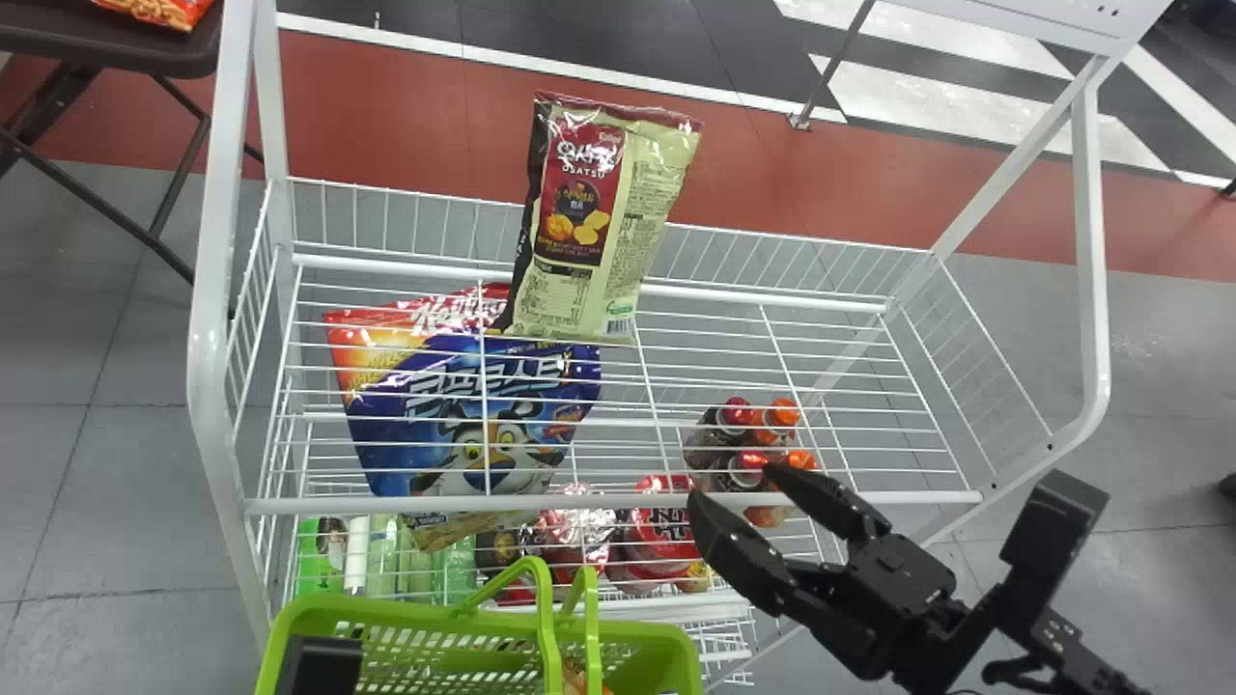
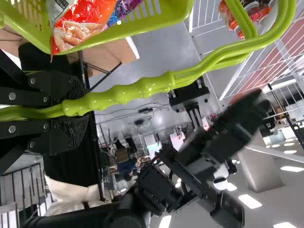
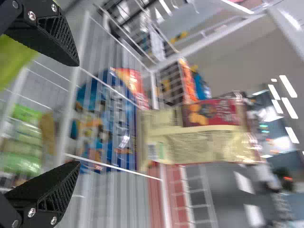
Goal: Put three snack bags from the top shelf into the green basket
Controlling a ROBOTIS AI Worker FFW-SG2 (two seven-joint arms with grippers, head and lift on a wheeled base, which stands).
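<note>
grey floor (image 1: 106, 463) with a big red stripe (image 1: 386, 106) lies under and behind a white wire rack (image 1: 599, 504). a dark desk (image 1: 116, 48) at the far left has a red bag (image 1: 164, 10) on it. one snack bag (image 1: 603, 222), cream and dark red, stands up at the back of the top shelf. under that shelf are a blue cereal bag (image 1: 473, 415) and, more to the right, bottles (image 1: 763, 434) with red and orange caps.

the right pincer (image 1: 731, 487) is by the front bar of the top shelf, right of the middle. it is wide open, with nothing in it, and it is apart from the snack bag. the left pincer (image 1: 319, 666) is clenched on the handles (image 2: 142, 89) of the green basket (image 1: 406, 610), in front of the rack. in the basket are an orange and red bag (image 2: 88, 23) and a purple bag (image 2: 124, 8).
</note>
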